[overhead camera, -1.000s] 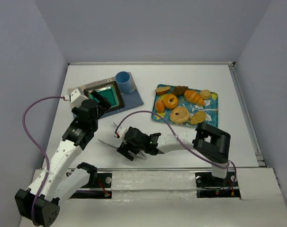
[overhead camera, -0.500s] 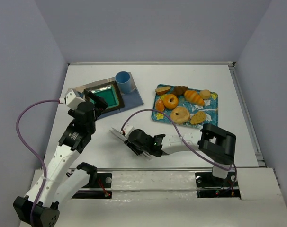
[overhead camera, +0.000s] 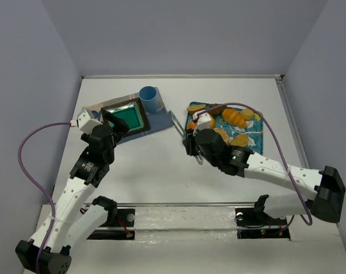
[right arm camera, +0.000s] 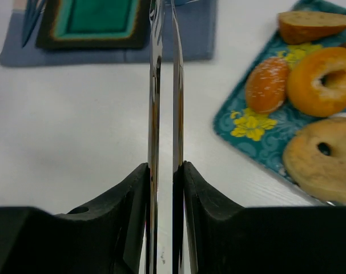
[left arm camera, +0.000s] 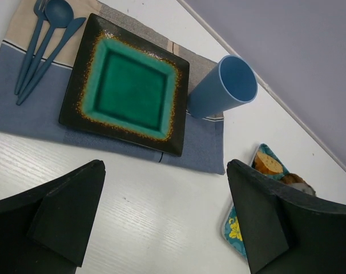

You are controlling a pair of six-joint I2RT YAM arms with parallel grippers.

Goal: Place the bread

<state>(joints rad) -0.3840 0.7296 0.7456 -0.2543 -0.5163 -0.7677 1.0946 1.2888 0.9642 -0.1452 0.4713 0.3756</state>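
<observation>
The right jaws are pinching shut on a pair of metal tongs [right arm camera: 155, 114], whose two thin blades are running nearly closed straight out ahead of the fingers. The bread [right arm camera: 324, 80], a golden-orange ring, is lying on the patterned tray [right arm camera: 250, 130], ahead and to the right of those jaws and well off the line of the blades. A small oval roll [right arm camera: 266, 84] is sitting just beside it on the jaws' side, and a paler ring [right arm camera: 324, 162] is lying just nearer. The left jaws are hanging wide open and empty, with the green plate [left arm camera: 127, 91] and the blue cup [left arm camera: 224, 88] ahead of them on the tabletop [left arm camera: 133, 194].

The bread is looking light and fairly firm, with a smooth, rounded crust that narrow metal blades may be slipping on. The safest hold is probably across one wall of the ring, one blade down through the hole and the other outside. That would be on the side away from the roll and the paler ring, squeezing gently so nothing gets dented or nudged.
</observation>
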